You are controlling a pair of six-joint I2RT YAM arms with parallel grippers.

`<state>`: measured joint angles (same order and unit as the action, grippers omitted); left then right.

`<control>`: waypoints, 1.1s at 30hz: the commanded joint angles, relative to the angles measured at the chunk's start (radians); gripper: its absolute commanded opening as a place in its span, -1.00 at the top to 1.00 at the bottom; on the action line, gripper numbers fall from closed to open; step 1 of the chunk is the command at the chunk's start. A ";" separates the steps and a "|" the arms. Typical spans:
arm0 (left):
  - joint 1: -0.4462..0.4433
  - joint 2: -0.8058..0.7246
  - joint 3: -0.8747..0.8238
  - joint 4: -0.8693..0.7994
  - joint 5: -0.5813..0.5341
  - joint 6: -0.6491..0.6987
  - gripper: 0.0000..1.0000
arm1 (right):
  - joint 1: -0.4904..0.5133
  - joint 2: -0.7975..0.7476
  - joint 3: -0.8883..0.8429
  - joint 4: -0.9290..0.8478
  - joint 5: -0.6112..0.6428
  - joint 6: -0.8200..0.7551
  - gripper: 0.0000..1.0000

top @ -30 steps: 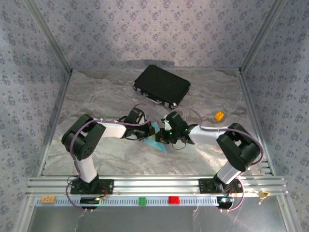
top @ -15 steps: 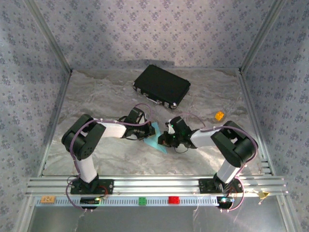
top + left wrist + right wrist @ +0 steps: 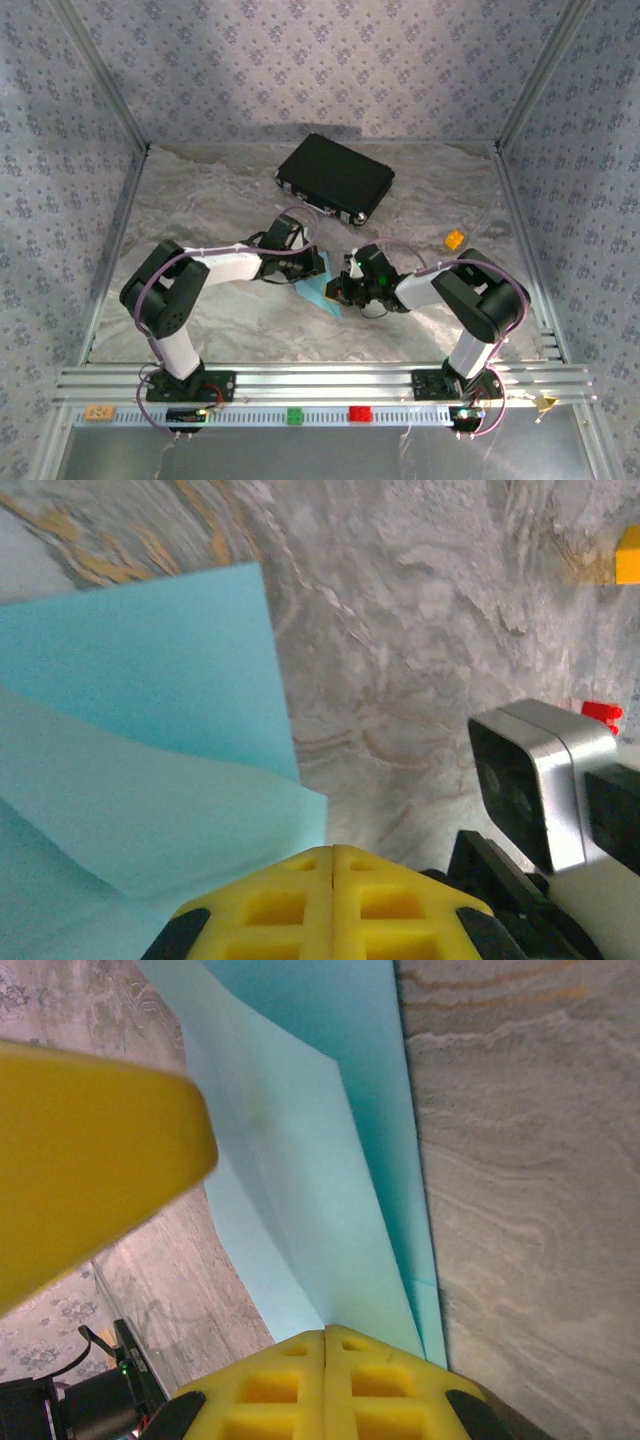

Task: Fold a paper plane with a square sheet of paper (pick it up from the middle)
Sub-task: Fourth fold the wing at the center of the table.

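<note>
The light blue sheet of paper [image 3: 318, 293] lies mid-table, folded into overlapping layers with a slim point toward the near right. In the left wrist view the folded paper [image 3: 140, 730] spreads to the left of my left gripper [image 3: 332, 852], which is shut with its yellow tips resting at the edge of a flap. My right gripper [image 3: 326, 1335] is shut too, its tips sitting on the paper [image 3: 300, 1160] where the creases converge. From above, the left gripper [image 3: 311, 270] and the right gripper [image 3: 340, 291] meet over the paper from either side.
A black hard case [image 3: 335, 178] lies at the back. A small orange block [image 3: 455, 239] sits to the right, seen also as the orange block [image 3: 628, 555] in the left wrist view. Red [image 3: 359, 413] and green [image 3: 295, 415] blocks sit on the near rail.
The right gripper has lowered and turned slightly at the paper. The left gripper has risen slightly. Both stayed shut.
</note>
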<state>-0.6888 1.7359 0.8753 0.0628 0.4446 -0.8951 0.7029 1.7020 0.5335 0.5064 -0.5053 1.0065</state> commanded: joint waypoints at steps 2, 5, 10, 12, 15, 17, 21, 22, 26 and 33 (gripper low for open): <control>-0.024 -0.002 -0.048 0.012 -0.006 -0.045 0.92 | 0.016 0.054 -0.038 -0.129 0.058 0.011 1.00; -0.026 0.028 -0.060 0.031 -0.004 -0.059 0.95 | 0.016 0.053 -0.038 -0.130 0.060 0.012 1.00; -0.014 0.064 -0.058 0.019 -0.030 -0.044 0.95 | 0.019 0.050 -0.041 -0.139 0.064 0.009 1.00; -0.006 0.077 -0.049 0.009 -0.042 -0.037 0.95 | 0.022 0.051 -0.032 -0.160 0.067 -0.002 1.00; 0.014 0.087 -0.036 -0.007 -0.052 -0.023 0.95 | 0.030 0.049 -0.023 -0.193 0.082 -0.018 1.00; 0.032 0.090 -0.024 -0.019 -0.051 -0.013 0.95 | 0.032 0.049 -0.021 -0.206 0.086 -0.023 1.00; 0.064 0.089 -0.004 -0.030 -0.037 0.009 0.95 | 0.032 0.048 -0.021 -0.217 0.092 -0.032 1.00; 0.073 0.090 0.005 -0.033 -0.031 0.016 0.95 | 0.032 0.050 -0.020 -0.219 0.093 -0.034 1.00; 0.108 0.095 0.027 -0.043 -0.014 0.038 0.94 | 0.033 0.050 -0.022 -0.230 0.096 -0.043 1.00; 0.165 0.132 0.075 -0.059 0.004 0.064 0.93 | 0.030 0.049 -0.021 -0.248 0.087 -0.066 1.00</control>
<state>-0.5415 1.8393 0.9146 0.0372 0.4709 -0.8669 0.7223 1.7023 0.5491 0.4774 -0.4683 0.9829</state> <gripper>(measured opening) 0.046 0.052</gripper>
